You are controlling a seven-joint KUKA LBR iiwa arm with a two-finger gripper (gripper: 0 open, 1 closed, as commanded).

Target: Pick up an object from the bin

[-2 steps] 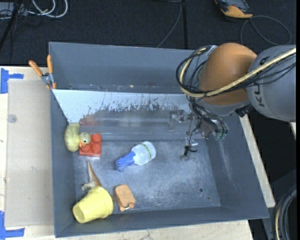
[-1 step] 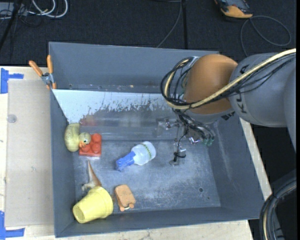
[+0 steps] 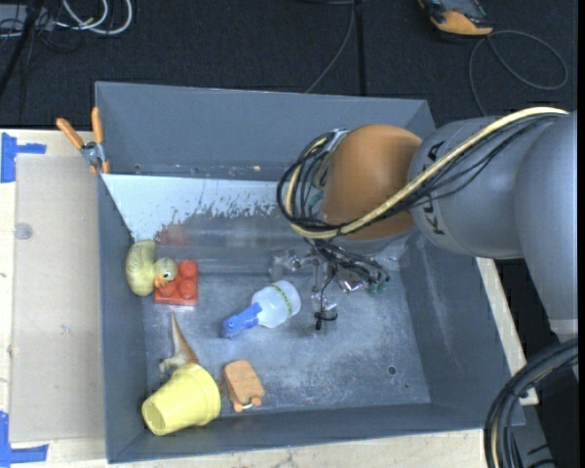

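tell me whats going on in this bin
A robot arm reaches into the grey bin from the right, with its gripper low over the floor near the middle. A small white bottle with a blue cap lies on the floor just to the left of the gripper, not lifted. Further left sit a yellow duck and a red block. A yellow cup and a tan piece lie near the front.

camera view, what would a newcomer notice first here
A big grey arm with an orange wrist cover reaches in from the right, its claw beside a white and blue bottle in the middle of the bin. Along its left side lie a yellow duck, a red brick and a yellow cup.
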